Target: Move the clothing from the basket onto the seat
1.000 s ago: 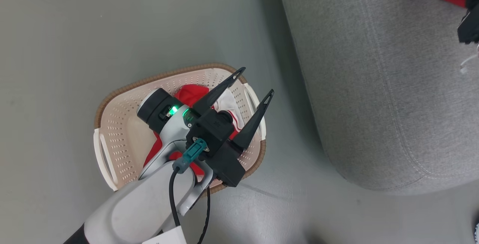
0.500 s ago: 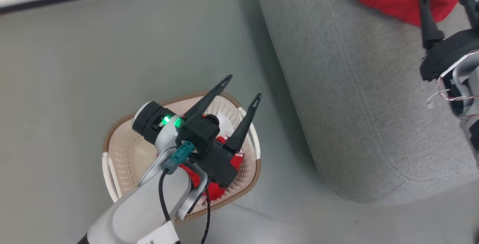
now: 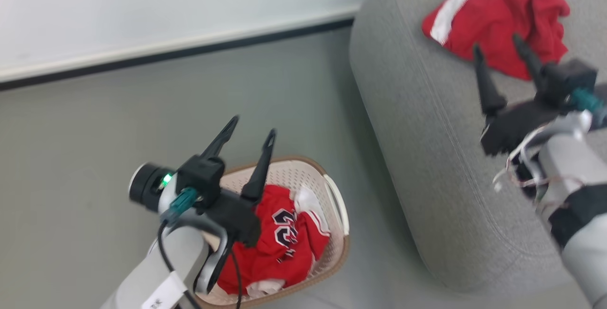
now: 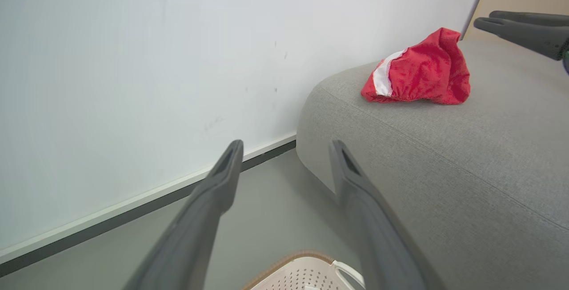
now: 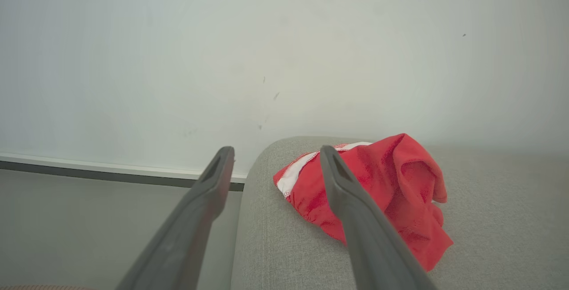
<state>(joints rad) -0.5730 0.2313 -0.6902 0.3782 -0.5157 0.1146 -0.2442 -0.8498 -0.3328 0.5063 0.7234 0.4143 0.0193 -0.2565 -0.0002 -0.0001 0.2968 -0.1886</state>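
Note:
The cream basket (image 3: 334, 204) stands on the floor left of the grey seat (image 3: 427, 133). In it lies a crumpled red jersey (image 3: 280, 247) with a dark number. A red garment with a white stripe (image 3: 498, 20) lies on the seat (image 4: 466, 156), also seen as a red heap (image 4: 422, 70) and a red heap (image 5: 400, 187) in the wrist views. My left gripper (image 3: 251, 126) hangs open and empty above the basket's far rim (image 4: 302, 259). My right gripper (image 3: 498, 43) is open and empty over the seat (image 5: 284, 245), just short of the red garment.
Grey floor (image 3: 142, 110) surrounds the basket, and a white wall (image 3: 166, 10) with a dark skirting strip runs behind. The seat's rounded corner stands close to the basket's right handle (image 3: 339, 202). My right gripper's fingers (image 4: 524, 30) show at the left wrist view's upper right.
The head camera has tilted up, bringing the wall and the garment on the seat into view. My left gripper has risen off the basket, uncovering the jersey. My right gripper now shows over the seat.

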